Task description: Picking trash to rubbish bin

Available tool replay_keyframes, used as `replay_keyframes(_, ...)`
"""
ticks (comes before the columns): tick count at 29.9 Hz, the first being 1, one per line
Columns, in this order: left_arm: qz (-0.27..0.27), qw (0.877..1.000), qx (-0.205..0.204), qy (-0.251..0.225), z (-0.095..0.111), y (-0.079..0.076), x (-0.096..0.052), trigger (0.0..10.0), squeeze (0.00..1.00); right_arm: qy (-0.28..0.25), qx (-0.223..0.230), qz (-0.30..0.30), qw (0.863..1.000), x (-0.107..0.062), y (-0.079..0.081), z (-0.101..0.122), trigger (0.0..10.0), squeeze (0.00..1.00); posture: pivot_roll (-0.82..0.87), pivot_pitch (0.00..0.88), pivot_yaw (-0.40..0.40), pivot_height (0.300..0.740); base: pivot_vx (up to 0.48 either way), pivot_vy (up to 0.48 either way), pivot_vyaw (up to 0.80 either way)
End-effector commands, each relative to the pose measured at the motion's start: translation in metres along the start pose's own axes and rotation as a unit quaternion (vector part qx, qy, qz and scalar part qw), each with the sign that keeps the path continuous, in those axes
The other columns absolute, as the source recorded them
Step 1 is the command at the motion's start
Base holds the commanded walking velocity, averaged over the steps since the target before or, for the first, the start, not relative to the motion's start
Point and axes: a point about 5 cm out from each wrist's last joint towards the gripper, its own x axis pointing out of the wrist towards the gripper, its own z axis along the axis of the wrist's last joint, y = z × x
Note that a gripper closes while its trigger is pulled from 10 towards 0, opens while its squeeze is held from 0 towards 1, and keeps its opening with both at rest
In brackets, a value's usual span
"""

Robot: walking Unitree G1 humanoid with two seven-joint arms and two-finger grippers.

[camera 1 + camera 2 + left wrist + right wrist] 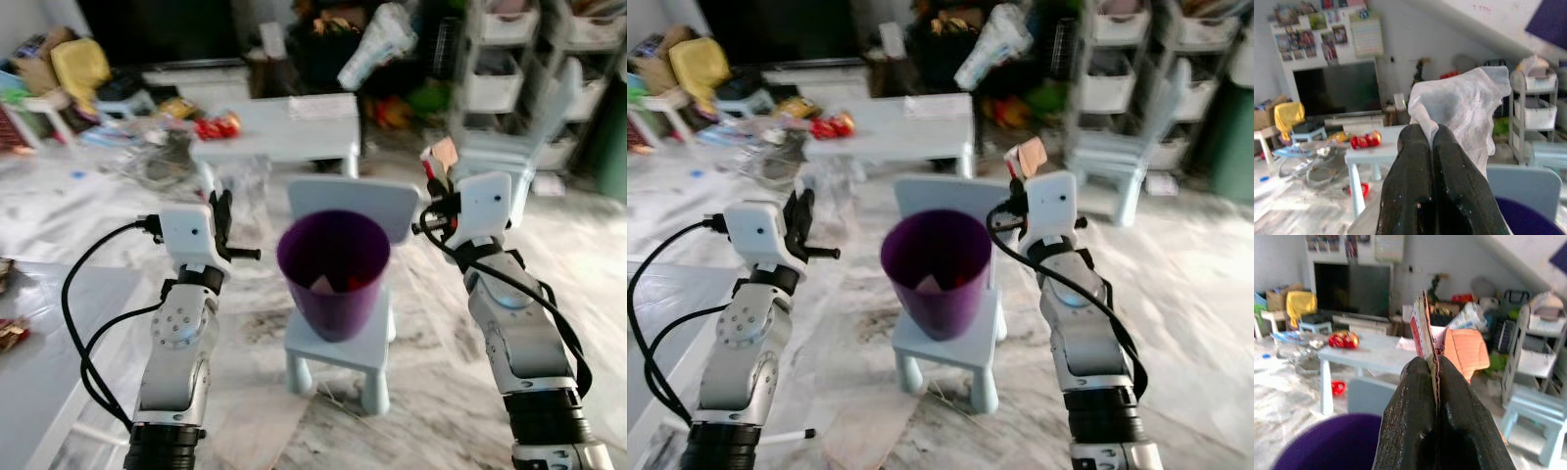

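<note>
A robot looks down at a purple rubbish bin [334, 269] standing on the seat of a small pale blue child's chair [380, 207], with its 2 silver arms raised on either side of the bin. The left gripper [1424, 134] is clenched on a crumpled white plastic wrapper [1464, 105], which puffs up above the black fingertips; in the head view this gripper [223, 217] sits just beside the bin's left rim. The right gripper [1431, 366] is pinched tight on a flat piece of cardboard packaging [1463, 348], orange-brown with a red and white printed edge, held upright near the bin's right rim [443, 157]. Inside the bin lie what look like 2 scraps, 1 pale and 1 red, though the blur makes them hard to identify. Both held items are likely very light. The wrapper is soft and may cling to the fingers or drift as it falls, so it is best released directly above the opening. The cardboard is stiffer and holds its shape; gripping it by its edge, as here, seems sound. Behind stand a low pale blue table [284, 132] with a red toy [217, 125], a dark television [1334, 88] and white shelving [509, 59].
</note>
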Motion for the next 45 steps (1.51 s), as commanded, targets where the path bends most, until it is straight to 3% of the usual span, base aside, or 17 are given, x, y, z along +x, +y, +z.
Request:
replay_keyframes(1,-0.007,1.000,0.006,-0.003,0.003,0.001,0.002,0.0,0.00,-0.004,0.005,0.000,1.000,0.002,0.000,0.002,10.0,0.00,-0.08,0.060,0.060,0.740,0.480,0.000,0.00)
replay_keyframes(14,-0.014,1.000,0.000,0.005,-0.001,-0.002,0.000,0.0,0.00,0.000,0.016,0.016,1.000,0.003,0.004,-0.002,10.0,0.00,-0.07,0.067,0.059,0.740,0.392,0.000,0.00)
replay_keyframes(20,-0.002,0.999,0.023,0.039,-0.021,0.006,-0.010,0.0,0.00,0.007,0.036,0.059,0.998,0.007,0.019,-0.009,10.0,0.00,-0.06,0.069,0.062,0.740,0.000,0.000,0.00)
replay_keyframes(23,0.027,0.995,0.051,0.078,-0.042,0.022,-0.031,0.0,0.00,0.022,0.048,0.125,0.991,0.012,0.038,-0.020,10.0,0.00,-0.04,0.071,0.064,0.740,0.000,0.000,0.00)
replay_keyframes(30,0.049,0.992,0.075,0.088,-0.043,0.036,-0.044,0.0,0.00,0.037,0.065,0.147,0.986,0.017,0.047,-0.030,10.0,0.00,0.00,0.075,0.059,0.740,0.000,0.000,0.00)
replay_keyframes(33,0.049,0.990,0.085,0.100,-0.043,0.046,-0.063,0.0,0.00,0.080,0.091,0.159,0.980,0.024,0.059,-0.051,10.0,0.00,0.04,0.086,0.057,0.740,0.000,0.000,0.00)
replay_keyframes(39,0.037,0.989,0.087,0.113,-0.042,0.047,-0.081,0.0,0.00,0.147,0.122,0.148,0.970,0.026,0.070,-0.077,10.0,0.00,0.09,0.097,0.059,0.740,0.000,0.000,0.00)
replay_keyframes(45,0.024,0.990,0.077,0.117,-0.036,0.045,-0.088,0.0,0.00,0.191,0.113,0.115,0.968,0.024,0.071,-0.092,10.0,0.00,0.11,0.111,0.066,0.740,0.000,0.000,0.00)
